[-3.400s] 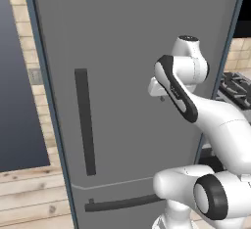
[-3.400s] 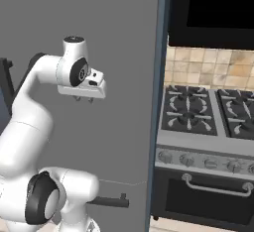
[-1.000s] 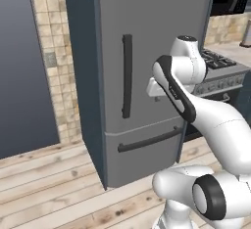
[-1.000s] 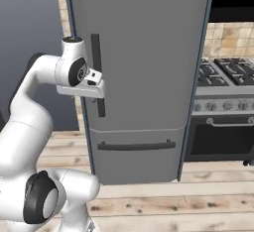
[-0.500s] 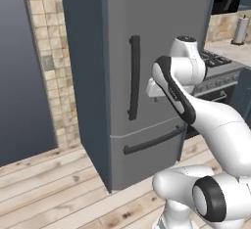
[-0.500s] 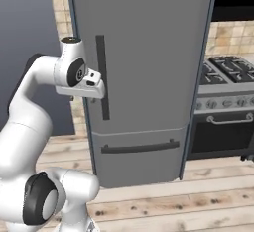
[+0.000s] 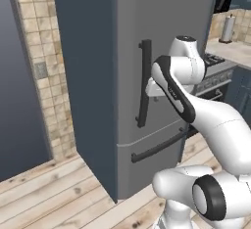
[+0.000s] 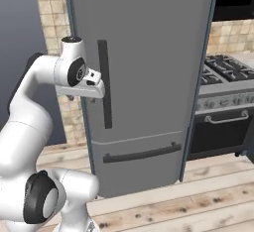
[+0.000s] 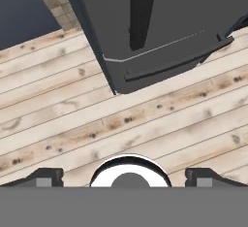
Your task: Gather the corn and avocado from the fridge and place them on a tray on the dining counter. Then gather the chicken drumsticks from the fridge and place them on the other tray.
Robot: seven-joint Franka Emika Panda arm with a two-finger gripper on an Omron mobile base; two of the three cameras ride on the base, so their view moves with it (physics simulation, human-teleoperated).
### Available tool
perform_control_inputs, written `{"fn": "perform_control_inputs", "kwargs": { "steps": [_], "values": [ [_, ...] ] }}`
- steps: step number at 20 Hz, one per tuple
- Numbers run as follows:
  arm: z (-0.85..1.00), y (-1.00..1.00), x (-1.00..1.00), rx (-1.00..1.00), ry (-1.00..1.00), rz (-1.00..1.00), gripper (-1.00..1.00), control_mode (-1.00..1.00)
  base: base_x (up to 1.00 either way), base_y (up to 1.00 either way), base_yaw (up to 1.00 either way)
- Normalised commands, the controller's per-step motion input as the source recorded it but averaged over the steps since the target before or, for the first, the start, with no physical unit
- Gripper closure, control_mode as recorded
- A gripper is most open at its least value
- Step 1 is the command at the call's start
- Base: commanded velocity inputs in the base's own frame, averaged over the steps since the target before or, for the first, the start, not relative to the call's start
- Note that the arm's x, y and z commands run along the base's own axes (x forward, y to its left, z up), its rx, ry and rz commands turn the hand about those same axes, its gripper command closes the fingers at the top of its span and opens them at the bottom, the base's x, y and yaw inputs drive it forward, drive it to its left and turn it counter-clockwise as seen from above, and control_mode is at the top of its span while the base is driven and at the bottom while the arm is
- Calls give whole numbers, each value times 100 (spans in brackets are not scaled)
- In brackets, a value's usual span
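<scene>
From the left base view: the fridge stands closed, its tall door handle upright and the drawer handle across below. The arm is folded in front of the door, hand near the tall handle but not on it. Compared with a second ago the whole picture has slid: the fridge sits larger and more central, so the base has driven and turned, not the fridge. A paper towel roll shows on the far counter.

From the right base view: the gripper hangs just left of the door handle, apart from it. The stove stands to the fridge's right.

From the hand view: the camera looks down at the wood floor and the fridge's lower front. Finger tips sit wide apart, nothing between them, so the pincer is released.

Judgement: corn, avocado and drumsticks are presumably inside, unseen. The approach looks nearly finished; door opening comes next.
</scene>
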Motion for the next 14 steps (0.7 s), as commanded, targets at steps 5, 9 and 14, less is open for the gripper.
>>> {"fn": "perform_control_inputs", "kwargs": {
  "steps": [5, 9, 14],
  "values": [
    [0, 0, 0, 0, 0, 0, -100, 100, 21, 47, -26],
    [0, 0, 0, 0, 0, 0, -100, 100, 20, 39, -25],
    [0, 0, 0, 0, 0, 0, -100, 100, 20, 35, -21]
  ]
}}
